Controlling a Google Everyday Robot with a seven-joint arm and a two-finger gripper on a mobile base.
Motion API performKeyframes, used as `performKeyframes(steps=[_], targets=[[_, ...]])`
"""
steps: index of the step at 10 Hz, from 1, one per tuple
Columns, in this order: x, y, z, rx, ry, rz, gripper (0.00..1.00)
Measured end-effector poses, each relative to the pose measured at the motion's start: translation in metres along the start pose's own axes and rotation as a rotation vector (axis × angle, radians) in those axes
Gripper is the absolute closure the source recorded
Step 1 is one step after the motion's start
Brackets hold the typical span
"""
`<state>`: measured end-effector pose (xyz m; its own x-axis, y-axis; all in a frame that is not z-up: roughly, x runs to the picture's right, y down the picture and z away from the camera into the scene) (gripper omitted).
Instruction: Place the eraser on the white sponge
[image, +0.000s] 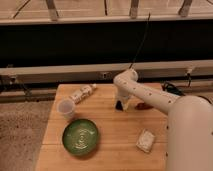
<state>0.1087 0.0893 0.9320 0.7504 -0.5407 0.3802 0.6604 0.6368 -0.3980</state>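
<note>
My gripper (120, 104) points down at the table near the back middle, at the end of the white arm (150, 95). A small dark shape sits at its tip on the wood. I cannot tell whether that shape is the black eraser or part of the gripper. The white sponge (145, 140) lies flat near the front right, well apart from the gripper. A reddish-brown oblong thing (144, 106) lies just right of the gripper.
A green plate (80, 136) sits at the front left. A translucent white cup (65, 108) stands behind it. A pale bottle (82, 93) lies at the back left. The wooden table (107, 127) ends at a dark wall behind.
</note>
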Motion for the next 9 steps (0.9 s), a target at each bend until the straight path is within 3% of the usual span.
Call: performKeyframes(steps=[9], targets=[[0.003,0.017,-0.007,0.008,-0.010,0.006,0.95]])
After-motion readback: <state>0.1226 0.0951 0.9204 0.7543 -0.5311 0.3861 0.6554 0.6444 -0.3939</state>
